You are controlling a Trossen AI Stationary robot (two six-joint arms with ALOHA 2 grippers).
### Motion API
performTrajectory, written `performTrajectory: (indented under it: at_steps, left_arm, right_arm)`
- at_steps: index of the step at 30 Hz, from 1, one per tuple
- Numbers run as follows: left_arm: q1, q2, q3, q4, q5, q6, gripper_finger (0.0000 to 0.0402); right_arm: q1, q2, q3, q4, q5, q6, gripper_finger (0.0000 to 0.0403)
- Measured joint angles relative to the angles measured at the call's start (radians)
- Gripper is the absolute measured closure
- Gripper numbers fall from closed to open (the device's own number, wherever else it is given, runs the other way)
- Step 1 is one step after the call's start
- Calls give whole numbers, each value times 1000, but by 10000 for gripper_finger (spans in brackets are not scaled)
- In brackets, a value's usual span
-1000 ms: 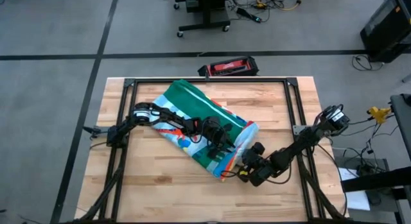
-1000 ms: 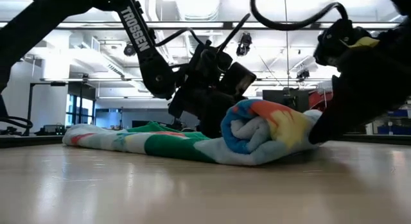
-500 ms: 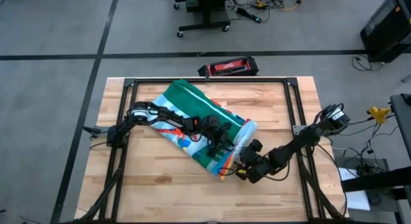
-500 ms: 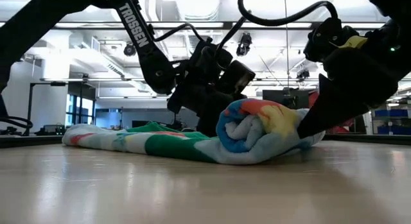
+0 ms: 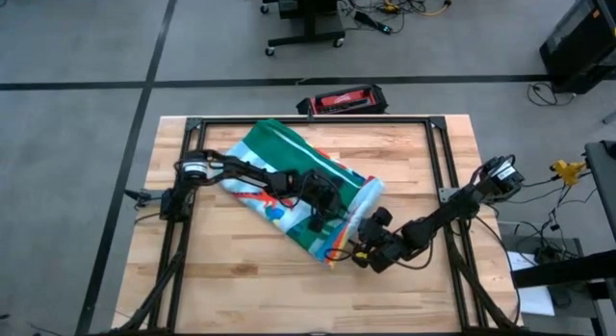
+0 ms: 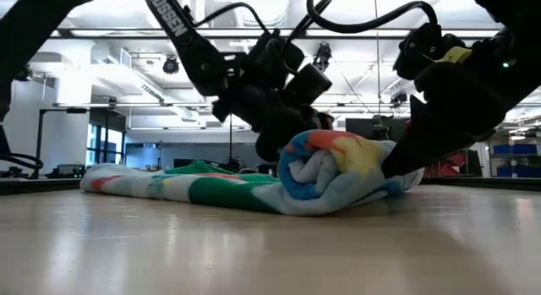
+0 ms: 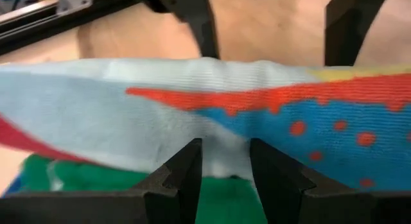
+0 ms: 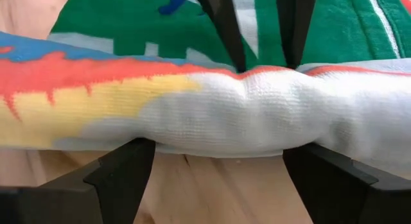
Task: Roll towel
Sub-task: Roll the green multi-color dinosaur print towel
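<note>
My right hand [image 5: 358, 247] stands wide against the towel [image 5: 289, 177]'s rolled end, its fingers outside the roll. My left hand [image 5: 322, 213], narrow, is at the roll, its fingers parted. If either slips, I expect the roll to loosen across the tabletop [image 5: 241, 278].

Left arm reached rightward across table centre; left gripper [image 5: 325, 205] angled down, fingers [image 7: 182, 179] slightly parted, at towel [image 5: 289, 187] roll. Right arm stretched leftward, low over table; right gripper [image 5: 358, 247] spread wide, straddling roll's near side.
</note>
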State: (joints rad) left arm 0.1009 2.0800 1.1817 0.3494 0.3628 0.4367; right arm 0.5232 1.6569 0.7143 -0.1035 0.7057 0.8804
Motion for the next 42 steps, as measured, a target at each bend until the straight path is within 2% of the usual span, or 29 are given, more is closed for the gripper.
performTrajectory:
  at_steps: [10,14,20,27,35,42]
  left_arm:
    - [-16,-312,-261,37,-97,-65,285]
    - [-66,-417,-396,118,-204,-83,285]
    - [-155,-494,-539,231,-365,-108,285]
    - [-216,-496,-600,272,-482,-132,285]
    - [-248,-541,-642,278,-553,-141,285]
    - [-287,-581,-647,277,-566,-146,285]
  right_arm:
    - [-50,0,38,19,-5,-83,79]
    - [-98,0,53,21,-21,-116,82]
    - [-180,0,53,73,-58,-198,78]
    - [-256,0,59,207,-125,-338,86]
    - [-337,0,84,219,-170,-434,80]
    - [-417,2,89,272,-271,-511,81]
